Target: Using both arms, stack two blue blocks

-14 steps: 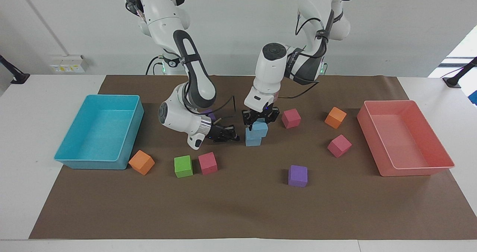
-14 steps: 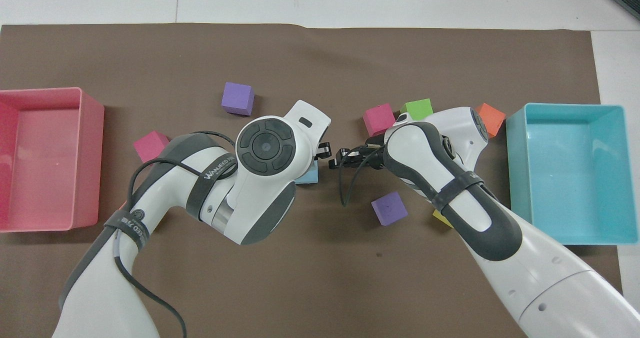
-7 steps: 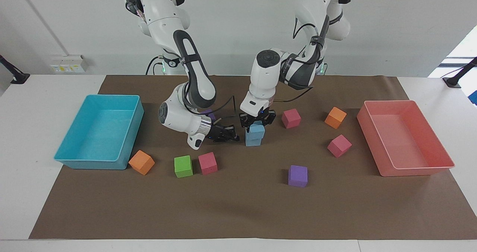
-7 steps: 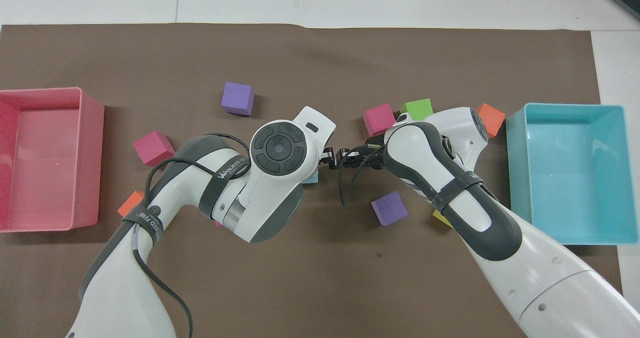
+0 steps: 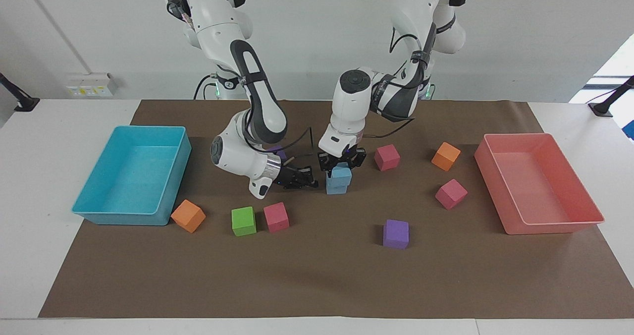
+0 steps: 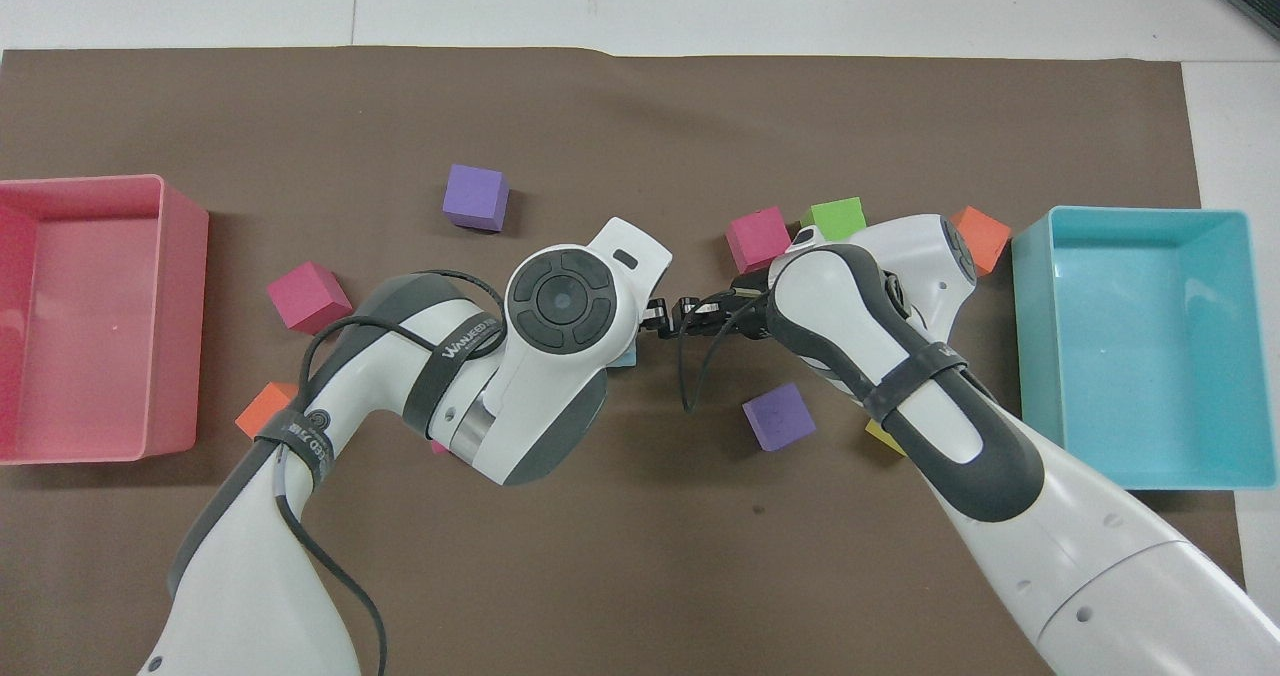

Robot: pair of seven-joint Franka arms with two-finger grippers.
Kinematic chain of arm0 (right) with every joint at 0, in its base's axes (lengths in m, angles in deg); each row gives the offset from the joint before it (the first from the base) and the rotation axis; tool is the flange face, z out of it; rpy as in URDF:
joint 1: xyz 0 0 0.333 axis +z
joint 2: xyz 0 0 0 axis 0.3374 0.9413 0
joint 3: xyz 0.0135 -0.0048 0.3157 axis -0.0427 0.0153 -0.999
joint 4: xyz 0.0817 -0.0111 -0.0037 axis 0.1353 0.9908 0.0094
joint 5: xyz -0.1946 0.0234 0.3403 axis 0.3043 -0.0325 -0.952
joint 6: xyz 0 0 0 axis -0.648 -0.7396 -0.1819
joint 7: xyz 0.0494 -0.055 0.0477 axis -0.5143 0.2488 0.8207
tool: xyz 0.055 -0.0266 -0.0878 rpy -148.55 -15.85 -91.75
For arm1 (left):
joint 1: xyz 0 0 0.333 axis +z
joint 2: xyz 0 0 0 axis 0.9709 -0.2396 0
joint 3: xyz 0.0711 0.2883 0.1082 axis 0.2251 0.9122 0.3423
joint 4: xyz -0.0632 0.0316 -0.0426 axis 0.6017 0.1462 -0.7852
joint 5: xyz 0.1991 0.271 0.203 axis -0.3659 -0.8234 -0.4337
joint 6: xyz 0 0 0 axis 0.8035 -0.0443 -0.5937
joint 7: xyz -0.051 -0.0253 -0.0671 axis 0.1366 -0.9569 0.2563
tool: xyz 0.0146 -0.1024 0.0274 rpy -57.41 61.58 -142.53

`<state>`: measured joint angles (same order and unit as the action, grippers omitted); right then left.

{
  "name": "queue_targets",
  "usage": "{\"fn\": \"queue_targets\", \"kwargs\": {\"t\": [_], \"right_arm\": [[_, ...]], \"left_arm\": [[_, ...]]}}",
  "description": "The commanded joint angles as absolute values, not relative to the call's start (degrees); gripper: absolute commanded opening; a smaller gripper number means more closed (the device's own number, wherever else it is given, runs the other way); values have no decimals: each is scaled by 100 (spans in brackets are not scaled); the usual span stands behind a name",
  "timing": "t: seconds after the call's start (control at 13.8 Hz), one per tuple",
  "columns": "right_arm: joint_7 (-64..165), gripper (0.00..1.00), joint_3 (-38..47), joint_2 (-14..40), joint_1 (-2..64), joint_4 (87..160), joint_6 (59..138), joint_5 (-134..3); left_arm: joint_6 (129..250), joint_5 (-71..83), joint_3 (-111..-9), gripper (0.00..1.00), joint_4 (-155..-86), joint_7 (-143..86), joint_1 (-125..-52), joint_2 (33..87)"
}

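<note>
Two small matte light-blue foam cubes sit mid-mat, one on the other: the upper blue cube rests on the lower blue cube, slightly offset toward the left arm's end. The left gripper comes straight down on the upper cube and pinches it on two side faces. The right gripper lies low and sideways just beside the lower cube, fingertips pressed together on nothing; whether it touches the cube cannot be told.

Handling, as a judgement: foam cubes look light, soft and a bit squashy, matte so not slippery, not fragile. Best hold is across two opposite flat side faces near mid-height; a hard squeeze may dent one and make it spring on release. A light stack probably tips with a small nudge.

The facing view shows the stack's height, the offset and the grip. In the overhead view the left arm's wrist covers nearly all of it; only a sliver of blue shows at its edge. That view does show the two grippers almost tip to tip, and a purple foam cube that is mostly hidden in the facing view.
</note>
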<state>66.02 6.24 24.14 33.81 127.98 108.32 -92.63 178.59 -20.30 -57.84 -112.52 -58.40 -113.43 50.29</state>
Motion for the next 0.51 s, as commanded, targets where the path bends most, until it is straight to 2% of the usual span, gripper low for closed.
{"fn": "queue_targets", "kwargs": {"t": [0.0,0.44], "right_arm": [[6776,0,589,2368,3378,12899,10983,-9473],[6776,0,589,2368,3378,12899,10983,-9473]], "left_arm": [[17942,-2161,-5687,58,-11382,-5804,-11516,5091],[17898,-2161,-5687,58,-11382,-5707,-11534,5091]]}}
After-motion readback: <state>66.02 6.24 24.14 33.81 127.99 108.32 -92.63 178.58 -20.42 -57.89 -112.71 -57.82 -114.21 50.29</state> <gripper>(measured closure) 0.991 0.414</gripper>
